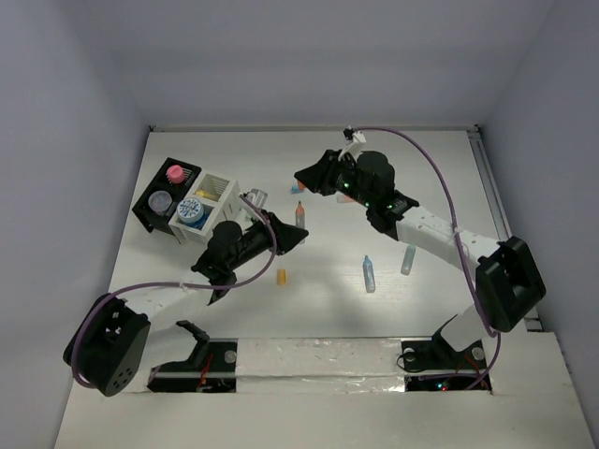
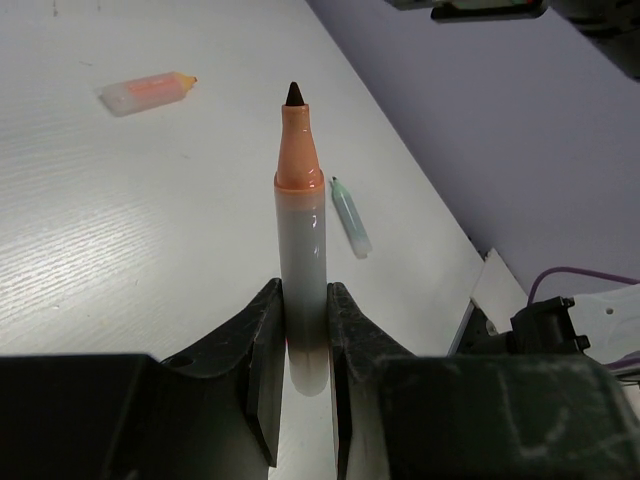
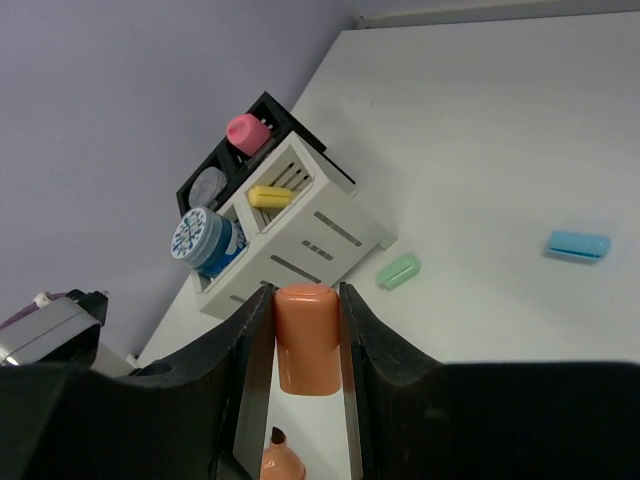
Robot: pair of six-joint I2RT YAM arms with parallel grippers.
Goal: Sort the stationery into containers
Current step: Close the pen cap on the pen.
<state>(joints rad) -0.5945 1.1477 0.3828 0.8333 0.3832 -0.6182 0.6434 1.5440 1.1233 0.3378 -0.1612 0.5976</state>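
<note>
As it stands uncapped, marker, grey barrel, orange neck, dark tip

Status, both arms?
Left gripper shut on uncapped orange marker. Right gripper shut on orange cap. Cap apart from marker tip, nothing between them.

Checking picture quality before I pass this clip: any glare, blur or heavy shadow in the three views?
Top external: even, soft light, faint shadows, glare only on the tape at the near edge. Left wrist: a bright streak down the orange marker; the left gripper is dark and soft. Right wrist: orange cap and white box are sharp; the right gripper is dark, with little detail.
</note>
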